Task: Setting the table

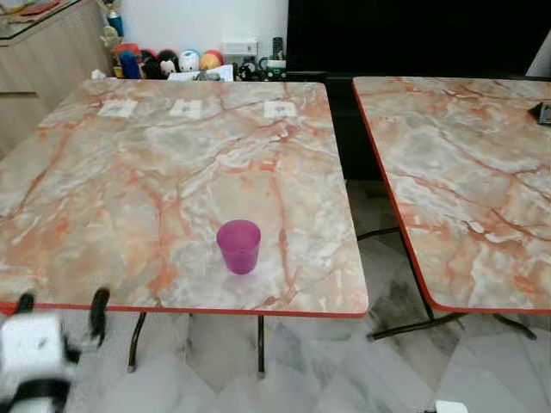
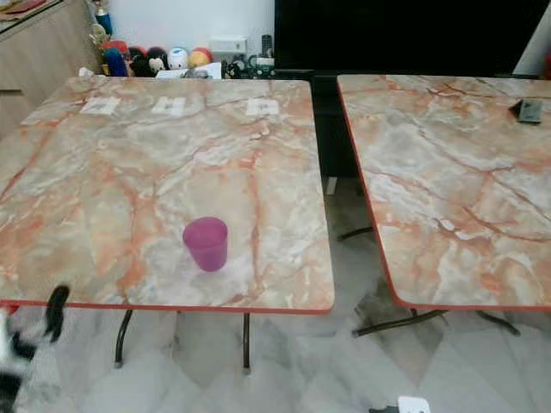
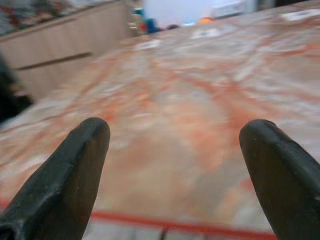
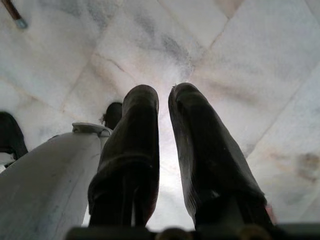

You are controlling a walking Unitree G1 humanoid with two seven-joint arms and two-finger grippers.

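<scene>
Left hand (image 1: 60,310) near the cup (image 1: 238,246)
The hand is wide and empty, just outside the worktop (image 1: 172,155) edge; next, probably reach forward to the cup.

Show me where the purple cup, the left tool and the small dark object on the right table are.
purple cup (image 1: 238,248), left eye view, on its side wall.
left tool (image 3: 175,145), left wrist view, midway between its two fingertips.
small dark object (image 2: 529,109), right eye view, on its top face.
</scene>
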